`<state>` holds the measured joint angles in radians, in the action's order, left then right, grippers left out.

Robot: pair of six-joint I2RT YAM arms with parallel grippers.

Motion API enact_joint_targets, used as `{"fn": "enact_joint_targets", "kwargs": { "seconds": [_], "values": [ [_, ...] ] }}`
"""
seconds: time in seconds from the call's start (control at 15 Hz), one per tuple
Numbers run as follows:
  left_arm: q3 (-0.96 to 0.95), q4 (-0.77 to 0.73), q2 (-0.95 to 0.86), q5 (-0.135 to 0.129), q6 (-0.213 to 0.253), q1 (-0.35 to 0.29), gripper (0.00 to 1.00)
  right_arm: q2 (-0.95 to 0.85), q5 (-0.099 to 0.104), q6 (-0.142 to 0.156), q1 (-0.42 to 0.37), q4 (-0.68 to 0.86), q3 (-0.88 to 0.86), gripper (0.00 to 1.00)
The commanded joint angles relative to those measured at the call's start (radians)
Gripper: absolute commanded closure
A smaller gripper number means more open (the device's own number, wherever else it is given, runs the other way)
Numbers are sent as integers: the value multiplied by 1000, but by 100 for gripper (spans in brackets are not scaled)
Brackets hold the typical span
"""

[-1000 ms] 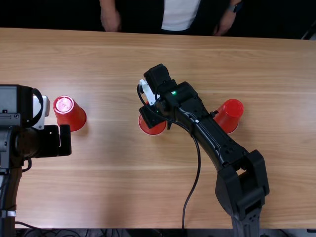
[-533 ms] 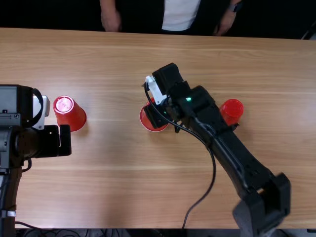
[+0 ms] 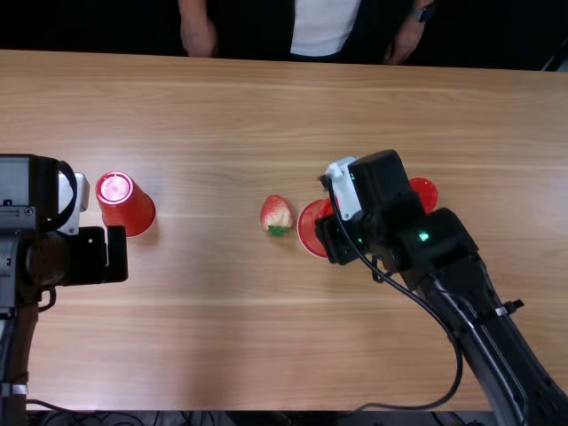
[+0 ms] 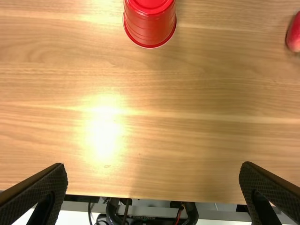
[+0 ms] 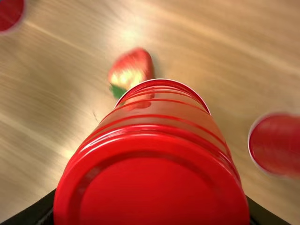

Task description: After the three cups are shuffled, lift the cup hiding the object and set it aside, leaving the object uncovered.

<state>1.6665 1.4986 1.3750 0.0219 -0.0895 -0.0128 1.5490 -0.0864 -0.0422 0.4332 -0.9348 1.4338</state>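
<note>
A red strawberry (image 3: 277, 215) lies bare on the table near the middle, also seen past the cup's rim as the strawberry (image 5: 131, 69). Just right of it my right gripper (image 3: 333, 232) is shut on a red cup (image 3: 312, 227), tilted on its side above the table; the held cup (image 5: 154, 173) fills the right wrist view. Another upturned red cup (image 3: 423, 191) stands right of the gripper, partly hidden by the arm. A third red cup (image 3: 123, 203) stands at the left, the same cup (image 4: 149, 21) ahead of my open left gripper (image 4: 150, 197).
A person stands behind the far edge of the table (image 3: 266, 98), hands off it. A cable (image 3: 448, 355) hangs along the right arm. Bare wood lies between the left cup and the strawberry.
My right gripper lifted the middle cup and carried it to the right, uncovering the strawberry. The left arm stayed still.
</note>
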Motion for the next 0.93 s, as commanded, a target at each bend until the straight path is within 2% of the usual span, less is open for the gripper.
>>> {"fn": "enact_joint_targets", "kwargs": {
  "seconds": [0.0,0.2,0.27,0.47,0.6,0.67,0.73,0.8,0.87],
  "values": [
    [-14,5,-36,2,5,11,0,-61,0,9,2,2,-73,86],
    [-17,7,-62,2,3,11,0,-73,-2,11,-33,10,-191,85],
    [-17,11,-80,0,3,11,0,-70,-2,11,-39,35,-223,81],
    [-17,14,-111,-4,3,11,0,-70,-2,13,-39,220,-348,81],
    [-17,14,-113,-5,3,11,0,-69,-2,37,-36,275,-404,77],
    [-17,14,-113,-7,3,11,0,-69,-2,42,-34,282,-417,70],
    [-17,14,-113,-7,3,11,0,-67,-4,42,-33,284,-418,56],
    [-16,14,-113,-7,3,11,0,-67,-4,44,-33,284,-417,20],
    [-17,14,-114,-7,3,11,0,-67,-4,44,-33,284,-414,0]
  ]
}}
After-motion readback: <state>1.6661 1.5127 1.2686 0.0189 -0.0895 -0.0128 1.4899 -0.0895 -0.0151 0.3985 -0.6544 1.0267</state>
